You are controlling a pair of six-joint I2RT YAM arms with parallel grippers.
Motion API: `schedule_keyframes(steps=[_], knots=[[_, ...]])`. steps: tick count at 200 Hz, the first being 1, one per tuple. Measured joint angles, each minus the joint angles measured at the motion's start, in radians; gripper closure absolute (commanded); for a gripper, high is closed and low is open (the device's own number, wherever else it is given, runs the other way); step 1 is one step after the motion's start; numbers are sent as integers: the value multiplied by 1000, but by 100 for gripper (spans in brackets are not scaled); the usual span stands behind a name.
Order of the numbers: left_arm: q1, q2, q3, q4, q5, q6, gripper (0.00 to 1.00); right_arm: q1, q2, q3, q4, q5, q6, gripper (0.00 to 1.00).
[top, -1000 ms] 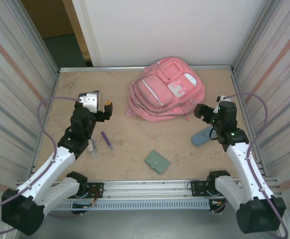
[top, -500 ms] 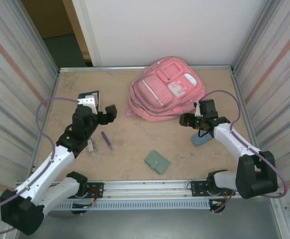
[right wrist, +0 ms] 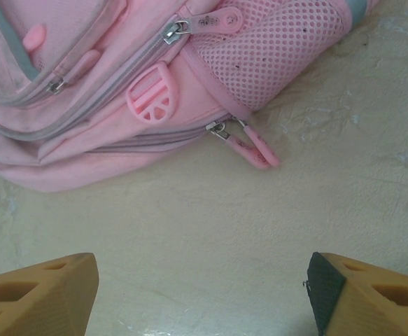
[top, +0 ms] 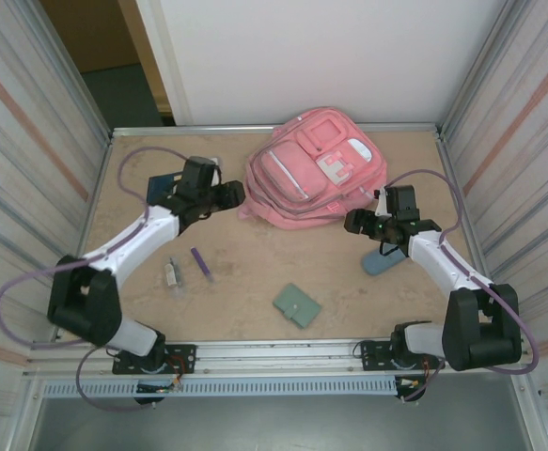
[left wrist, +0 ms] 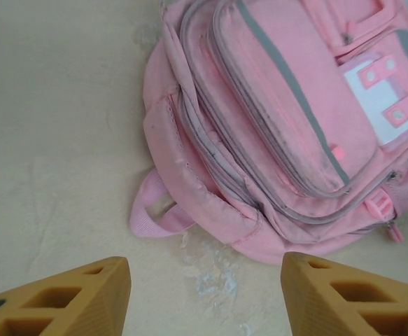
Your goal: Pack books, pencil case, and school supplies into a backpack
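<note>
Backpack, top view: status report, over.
Left gripper open, empty, beside the backpack. Right gripper open, empty, near its zip pull. Pencil case, pen, folder unpacked. Nothing blocking.

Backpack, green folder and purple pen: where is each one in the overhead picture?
backpack (top: 311,171), top external view, middle of its pink front.
green folder (top: 297,305), top external view, middle of its cover.
purple pen (top: 201,263), top external view, middle of its barrel.

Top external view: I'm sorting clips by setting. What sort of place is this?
Likely a robot test cell: striped, curtain-like side walls, a framed beige tabletop, and two white-and-black arms bolted to a slotted aluminium rail.
</note>
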State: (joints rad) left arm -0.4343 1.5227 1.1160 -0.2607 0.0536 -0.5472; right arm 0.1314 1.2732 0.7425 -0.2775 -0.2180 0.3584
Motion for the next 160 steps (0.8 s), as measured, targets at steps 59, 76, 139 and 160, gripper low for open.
schedule_keyframes(steps=[59, 76, 139, 160], knots=[[-6, 306, 183, -72, 6, -57, 51, 20, 0, -15, 8, 2, 1, 21], [-6, 367, 224, -77, -2, -74, 51, 27, 4, -22, 5, 4, 1, 21], [-6, 489, 290, -75, -43, -134, 54, 60, 42, -19, -6, 16, -5, 21], [-6, 503, 299, -75, -47, -138, 56, 66, 47, -16, -16, 20, -9, 21]])
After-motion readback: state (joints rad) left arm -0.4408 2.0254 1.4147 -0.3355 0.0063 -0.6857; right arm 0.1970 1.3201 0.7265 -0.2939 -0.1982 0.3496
